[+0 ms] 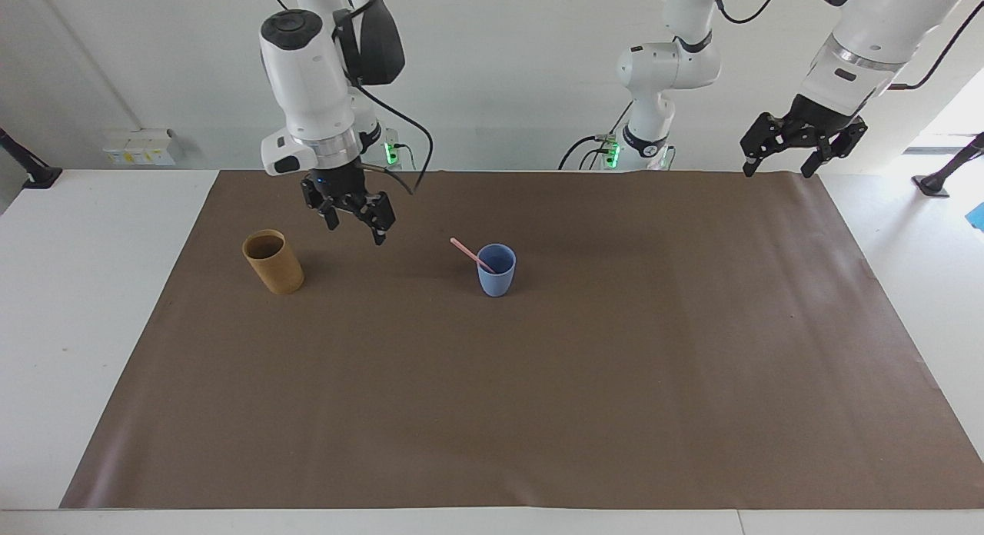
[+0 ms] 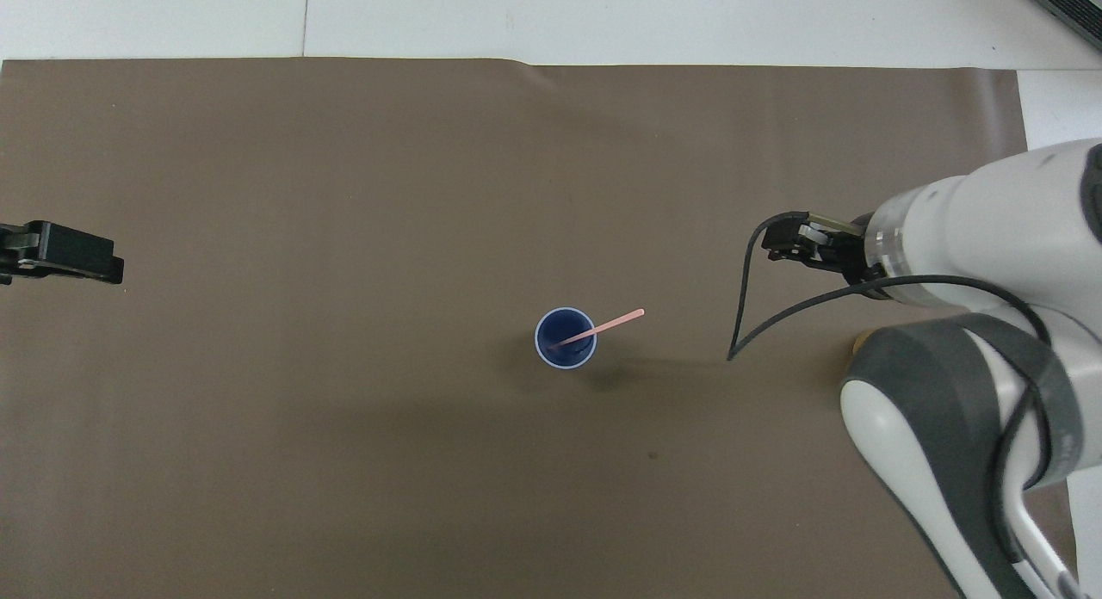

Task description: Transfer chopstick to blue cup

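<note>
Right claw (image 1: 354, 221) is hanging with its fingers spread and gripping nothing, over the brown mat (image 1: 492, 412) between the tan cup (image 1: 274, 261) and the blue cup (image 1: 496, 270). Only the facing view is showing the tan cup whole; in the overhead view the right arm is covering all but a sliver of it, and the right claw (image 2: 788, 242) is appearing only as a dark tip past the white wrist. The chopstick (image 1: 470, 254) is standing tilted in the blue cup, its lower end inside and its upper end leaning out over the rim toward the right arm's end of the table. The overhead view is showing the chopstick (image 2: 603, 326) crossing the rim of the blue cup (image 2: 566, 338), with nothing touching either. Left claw (image 1: 803, 147) is waiting with its fingers spread and empty, above the mat's edge at the left arm's end of the table; the overhead view is catching only its tip (image 2: 60, 255).
</note>
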You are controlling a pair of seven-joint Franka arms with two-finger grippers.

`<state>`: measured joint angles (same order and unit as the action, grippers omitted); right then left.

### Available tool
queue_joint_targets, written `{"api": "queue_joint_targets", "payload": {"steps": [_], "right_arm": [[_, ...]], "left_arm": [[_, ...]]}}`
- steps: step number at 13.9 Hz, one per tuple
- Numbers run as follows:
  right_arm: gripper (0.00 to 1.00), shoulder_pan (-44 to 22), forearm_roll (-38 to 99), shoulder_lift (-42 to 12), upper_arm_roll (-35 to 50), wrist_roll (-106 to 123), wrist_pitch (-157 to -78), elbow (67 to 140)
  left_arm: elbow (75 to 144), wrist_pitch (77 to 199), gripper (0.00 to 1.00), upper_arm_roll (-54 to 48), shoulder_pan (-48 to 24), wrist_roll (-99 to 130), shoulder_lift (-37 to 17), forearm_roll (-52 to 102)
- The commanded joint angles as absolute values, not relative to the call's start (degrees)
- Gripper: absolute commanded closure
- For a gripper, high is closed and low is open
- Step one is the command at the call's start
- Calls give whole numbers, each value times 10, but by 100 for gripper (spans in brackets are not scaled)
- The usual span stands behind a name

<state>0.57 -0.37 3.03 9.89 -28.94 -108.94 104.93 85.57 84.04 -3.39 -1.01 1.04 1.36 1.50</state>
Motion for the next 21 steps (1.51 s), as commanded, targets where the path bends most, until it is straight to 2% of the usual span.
{"api": "queue_joint_targets", "payload": {"steps": [1,6,11,21], "right_arm": [[0,46,-9,35,105,-176,-1057,999],[0,55,-39,-14,103,-163,-951,891],[0,54,-40,-3,100,-85,-940,918],[0,62,-11,15,99,-74,-930,942]], "left_arm": [[851,845,0,-35,-4,1,15,17],[853,844,0,-34,-4,-28,16,15],[853,837,0,-34,-3,-4,16,15],[860,821,0,-34,-3,-6,25,17]]}}
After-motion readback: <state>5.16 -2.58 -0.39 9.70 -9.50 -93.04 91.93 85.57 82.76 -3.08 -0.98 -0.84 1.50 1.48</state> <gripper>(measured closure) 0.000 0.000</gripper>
